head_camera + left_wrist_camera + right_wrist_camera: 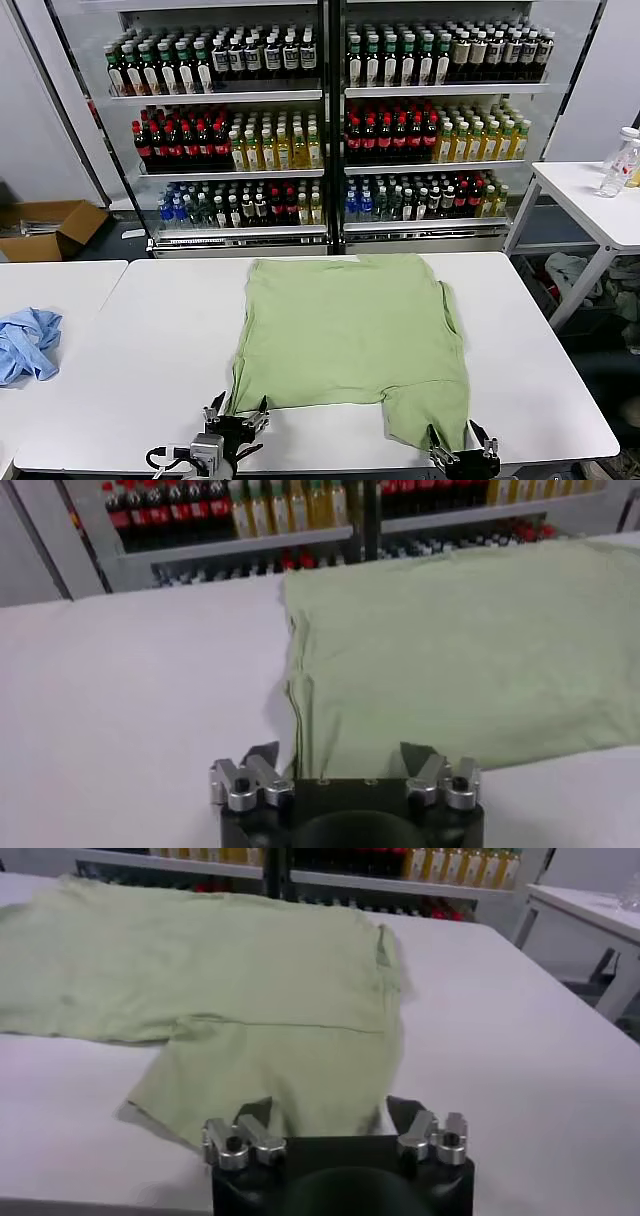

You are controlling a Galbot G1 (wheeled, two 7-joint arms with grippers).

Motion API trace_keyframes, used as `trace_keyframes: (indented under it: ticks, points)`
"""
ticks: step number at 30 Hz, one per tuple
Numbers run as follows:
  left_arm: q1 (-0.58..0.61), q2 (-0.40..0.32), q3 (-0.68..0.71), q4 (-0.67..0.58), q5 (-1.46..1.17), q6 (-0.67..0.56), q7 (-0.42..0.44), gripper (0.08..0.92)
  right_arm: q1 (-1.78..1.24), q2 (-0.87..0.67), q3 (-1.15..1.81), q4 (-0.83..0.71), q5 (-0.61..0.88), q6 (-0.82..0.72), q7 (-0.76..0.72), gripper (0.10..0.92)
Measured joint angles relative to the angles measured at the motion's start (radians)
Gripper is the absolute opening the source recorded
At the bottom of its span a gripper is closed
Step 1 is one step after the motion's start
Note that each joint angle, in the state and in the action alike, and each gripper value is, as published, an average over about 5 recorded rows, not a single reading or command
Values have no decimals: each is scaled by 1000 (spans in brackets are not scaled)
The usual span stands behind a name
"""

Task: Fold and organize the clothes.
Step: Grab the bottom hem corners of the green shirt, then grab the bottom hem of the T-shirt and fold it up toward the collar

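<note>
I see green shirt (pixel 352 340) flat on white table (pixel 140 350), soft, faintly creased. Left gripper (pixel 236 418) released at hem; right gripper (pixel 460 443) released at sleeve.

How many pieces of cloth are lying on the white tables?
2. A green shirt lies spread on the middle table, in front of the open left gripper and right gripper. A crumpled blue cloth sits on the left table, partly cut off.
</note>
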Motion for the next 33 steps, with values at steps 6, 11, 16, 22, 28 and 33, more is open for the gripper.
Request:
trace_keyframes:
  ticks: [6,11,16,22,28,33]
  points:
    - [-11,4,0,16,-27,3,2,507,0,-5,0,-1,17,3,-6,360]
    - [-17,11,-6,21,-67,6,11,369,1,-16,7,7,34,17,-13,221]
    - [-11,20,-18,14,-102,1,18,221,12,-34,26,30,59,37,-15,111]
    - [0,42,-37,-20,-146,-17,32,92,60,-76,60,50,107,61,-7,106]
    - [-14,86,-58,-69,-195,-26,44,86,178,-134,52,19,158,70,4,106]
    - [-54,130,-55,-74,-237,-29,51,86,330,-168,-4,-58,180,70,8,106]
